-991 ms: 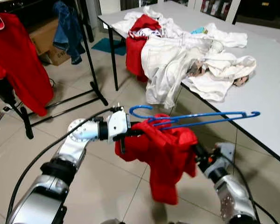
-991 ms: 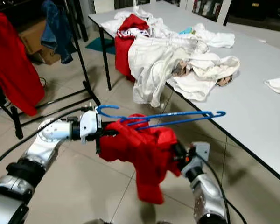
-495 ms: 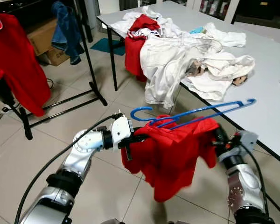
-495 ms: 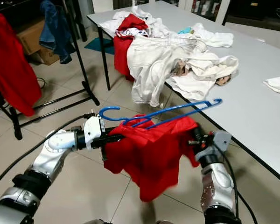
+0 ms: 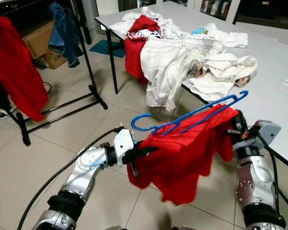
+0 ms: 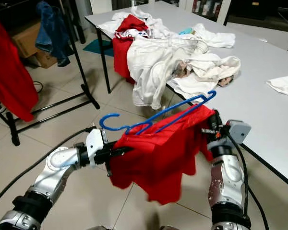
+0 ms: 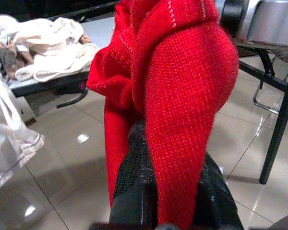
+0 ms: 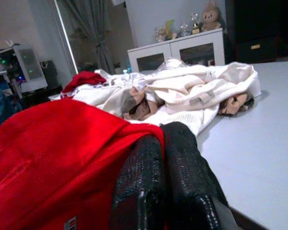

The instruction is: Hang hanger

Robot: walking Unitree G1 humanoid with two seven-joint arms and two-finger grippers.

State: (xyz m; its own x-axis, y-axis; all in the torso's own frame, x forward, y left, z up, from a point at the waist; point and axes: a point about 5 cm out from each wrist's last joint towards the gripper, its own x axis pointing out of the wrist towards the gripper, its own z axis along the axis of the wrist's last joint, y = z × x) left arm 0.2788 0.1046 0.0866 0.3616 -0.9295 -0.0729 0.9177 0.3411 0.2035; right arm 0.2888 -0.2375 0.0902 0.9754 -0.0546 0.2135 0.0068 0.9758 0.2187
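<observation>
Left eye view: a red garment (image 5: 182,158) is stretched between the two arms above the tiled floor (image 5: 33,158), beside the near corner of the white table (image 5: 273,91). The left end effector (image 5: 144,152) grips the garment's left edge. The right end effector (image 5: 233,129) holds its right edge, close to the table's edge. A blue hanger (image 5: 192,115) lies tilted across the top of the garment, hook end low on the left, far end raised toward the right. On the table sits a heap of white clothes (image 5: 192,62) with another red piece (image 5: 137,43) draped over the table's near edge.

Right eye view: same arrangement. To the left stands a black clothes rack (image 6: 79,62) carrying a red top (image 6: 9,76) and a blue denim item (image 6: 50,31); a cardboard box (image 6: 26,43) sits on the floor behind it.

Left wrist view: both black fingers (image 7: 134,187) are clamped on a thick fold of the red knit, which bulges out above them.

Right wrist view: the two black fingers (image 8: 144,187) are pressed together, red fabric pinched at their side; the white clothes heap lies on the table beyond.
</observation>
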